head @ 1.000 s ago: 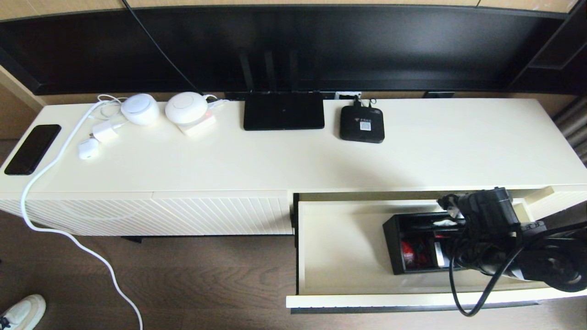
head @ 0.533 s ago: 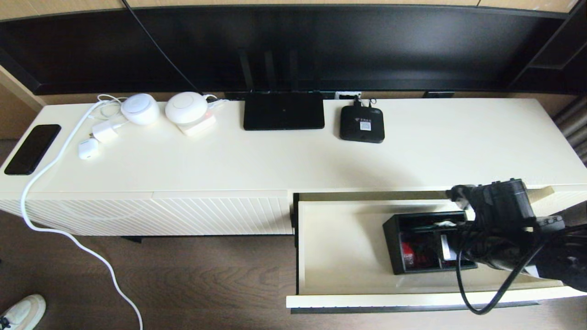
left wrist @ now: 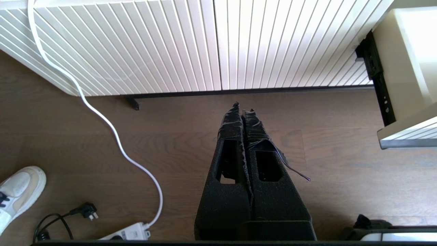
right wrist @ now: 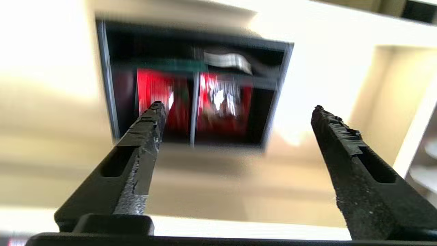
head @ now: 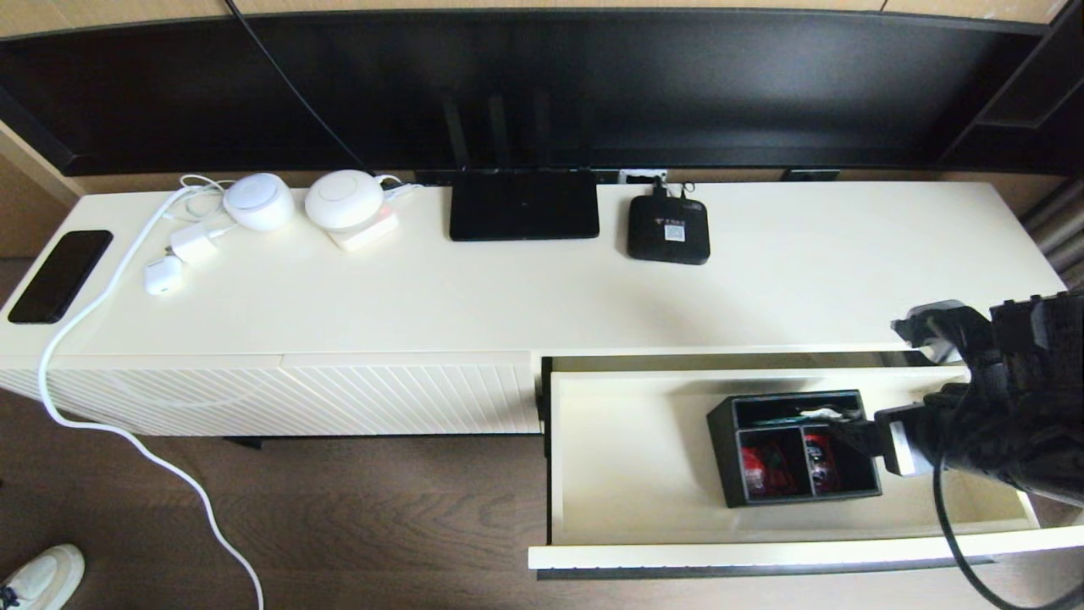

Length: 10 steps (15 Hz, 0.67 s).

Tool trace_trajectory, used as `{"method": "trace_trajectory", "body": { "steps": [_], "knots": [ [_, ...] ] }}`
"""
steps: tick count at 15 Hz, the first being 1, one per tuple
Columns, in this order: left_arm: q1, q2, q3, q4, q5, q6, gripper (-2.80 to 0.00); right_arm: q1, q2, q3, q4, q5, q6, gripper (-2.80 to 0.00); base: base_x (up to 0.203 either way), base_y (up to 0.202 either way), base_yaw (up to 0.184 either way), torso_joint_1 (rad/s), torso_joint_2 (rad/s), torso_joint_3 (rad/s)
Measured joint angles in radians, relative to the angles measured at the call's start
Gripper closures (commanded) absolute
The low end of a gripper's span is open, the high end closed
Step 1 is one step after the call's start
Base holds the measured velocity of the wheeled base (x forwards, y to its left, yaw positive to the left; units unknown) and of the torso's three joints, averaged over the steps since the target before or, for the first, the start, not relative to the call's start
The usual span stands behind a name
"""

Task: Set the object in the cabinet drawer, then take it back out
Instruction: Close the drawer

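Black organiser box (head: 794, 447) resting flat on the smooth floor of the open cabinet drawer (head: 631, 453), about midway along the drawer's length and about midway between its back wall and its ribbed front. 3 compartments visible from above: 1 long one along the back, 2 square ones in front holding red packets.

Right gripper (right wrist: 235, 109) released, fingers spread wide with nothing between them, hovering just off the box's right edge above the drawer's right end; no contact with the box visible in the wrist view. Left gripper (left wrist: 243, 111) clenched and empty, parked low over the wooden floor in front of the ribbed cabinet panel (left wrist: 205, 41), well apart from the work.

On the cabinet top, along its back edge: flat black router (head: 523, 205), small black rounded-square device (head: 668, 229); toward the left end, 2 white round gadgets and a dark phone (head: 59, 275).

Judged from the layout: first half of the task done, box set down inside the drawer. Left to do: grasping the box again, lifting it clear of the drawer walls, taking it back out.
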Motion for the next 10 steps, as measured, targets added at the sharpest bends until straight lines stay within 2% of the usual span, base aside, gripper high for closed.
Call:
{"method": "trace_trajectory", "body": {
  "steps": [1, 2, 6, 8, 10],
  "knots": [
    [0.0, 0.0, 0.0, 0.0, 0.001, 0.0, 0.0, 0.0, -0.033, -0.015, 0.072, 0.003, 0.003, -2.8, 0.0, 0.0, 0.0, 0.0, 0.0, 0.0],
    [0.0, 0.0, 0.0, 0.0, 0.0, -0.001, 0.0, 0.0, -0.065, -0.027, 0.142, 0.006, 0.005, 0.0, 0.0, 0.0, 0.0, 0.0, 0.0, 0.0],
    [0.0, 0.0, 0.0, 0.0, 0.0, 0.0, 0.0, 0.032, -0.201, -0.042, 0.438, 0.056, -0.01, 0.0, 0.0, 0.0, 0.0, 0.0, 0.0, 0.0],
    [0.0, 0.0, 0.0, -0.001, 0.0, -0.001, 0.0, 0.09, -0.254, -0.023, 0.557, 0.069, -0.097, 0.0, 0.0, 0.0, 0.0, 0.0, 0.0, 0.0],
    [0.0, 0.0, 0.0, 0.0, 0.0, -0.001, 0.0, 0.165, -0.289, 0.027, 0.601, 0.066, -0.187, 0.0, 0.0, 0.0, 0.0, 0.0, 0.0, 0.0]
  ]
}}
